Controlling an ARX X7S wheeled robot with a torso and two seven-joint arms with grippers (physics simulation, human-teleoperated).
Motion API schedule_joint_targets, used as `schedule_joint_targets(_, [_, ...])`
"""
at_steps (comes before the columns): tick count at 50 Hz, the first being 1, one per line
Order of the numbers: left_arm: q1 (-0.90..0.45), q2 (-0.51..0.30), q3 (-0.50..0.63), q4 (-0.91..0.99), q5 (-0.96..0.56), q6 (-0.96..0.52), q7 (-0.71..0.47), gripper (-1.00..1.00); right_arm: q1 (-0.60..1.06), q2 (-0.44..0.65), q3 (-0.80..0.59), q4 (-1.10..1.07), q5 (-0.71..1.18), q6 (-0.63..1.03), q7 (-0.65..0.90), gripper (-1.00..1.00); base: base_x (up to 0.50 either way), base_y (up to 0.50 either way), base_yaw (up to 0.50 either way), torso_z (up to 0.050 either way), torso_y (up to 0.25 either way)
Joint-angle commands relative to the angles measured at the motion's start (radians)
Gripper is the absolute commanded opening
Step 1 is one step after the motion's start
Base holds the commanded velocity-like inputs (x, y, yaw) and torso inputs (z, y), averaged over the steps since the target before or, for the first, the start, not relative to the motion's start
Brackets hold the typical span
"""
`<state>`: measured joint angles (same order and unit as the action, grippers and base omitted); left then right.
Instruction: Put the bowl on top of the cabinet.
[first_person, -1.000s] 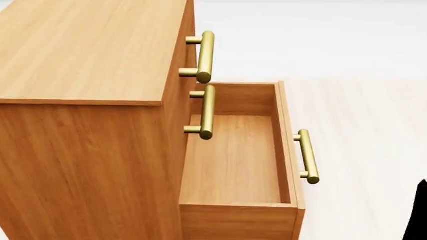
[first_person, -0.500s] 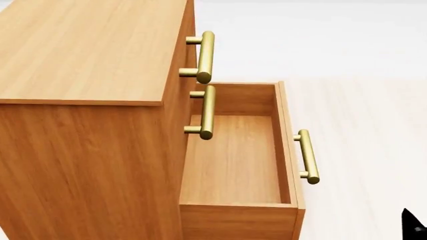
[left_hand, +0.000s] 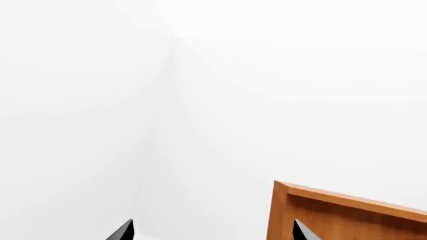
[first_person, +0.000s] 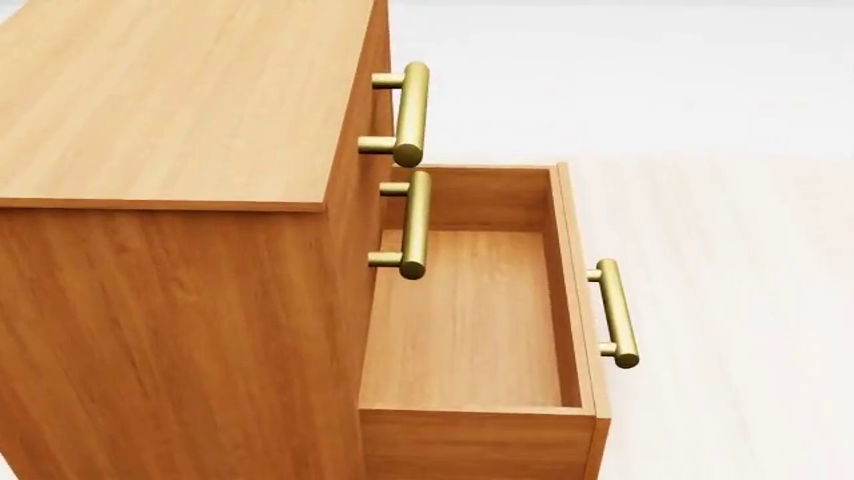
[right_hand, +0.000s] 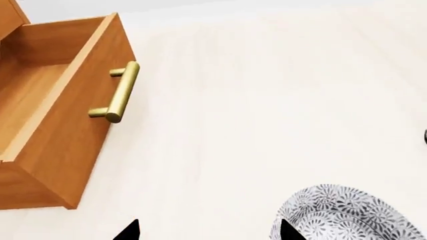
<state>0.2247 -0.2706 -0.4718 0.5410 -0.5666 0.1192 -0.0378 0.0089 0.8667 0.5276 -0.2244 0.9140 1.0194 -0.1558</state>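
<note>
Pale floor (right_hand: 267, 100) carries cabinet (first_person: 160, 100), 1 drawer open; bowl (right_hand: 347, 215) on floor.

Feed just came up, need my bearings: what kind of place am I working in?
Probably a bare simulated room, not a furnished home: a wooden cabinet with its bottom drawer open and empty, pale plank floor, blank white walls. The bowl sits on the floor.

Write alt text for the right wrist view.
A patterned bowl sits on the pale floor, partly behind one dark tip of the right gripper. Across the floor, the cabinet's open drawer shows a brass handle and looks empty.
</note>
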Motion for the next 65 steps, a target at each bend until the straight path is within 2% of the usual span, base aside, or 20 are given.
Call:
schedule_joint_targets(1, [0.004, 0.009, -0.011, 0.0, 0.003, 0.008, 0.007, 1.0, -0.061, 0.027, 0.067, 0.018, -0.02, 0.023, -0.011, 1.0, 0.0, 0.0, 0.0, 0.0, 0.0])
schedule_joint_targets(21, [0.005, 0.003, -0.005, -0.002, 0.001, 0.011, 0.003, 1.0, -0.044, 0.077, 0.069, 0.061, -0.02, 0.075, 0.016, 1.0, 0.0, 0.0, 0.0, 0.0, 0.0])
schedule_joint_targets(46, [0.007, -0.002, 0.001, -0.006, 0.001, 0.016, -0.002, 1.0, 0.1, 0.058, -0.138, 0.165, -0.065, 0.039, 0.019, 1.0, 0.0, 0.0, 0.0, 0.0, 0.0])
schedule_joint_targets(65, [0.009, -0.005, 0.006, -0.005, 0.004, 0.02, -0.007, 1.0, 0.282, 0.034, -0.31, 0.307, -0.108, 0.073, 0.032, 1.0, 0.0, 0.0, 0.0, 0.0, 0.0])
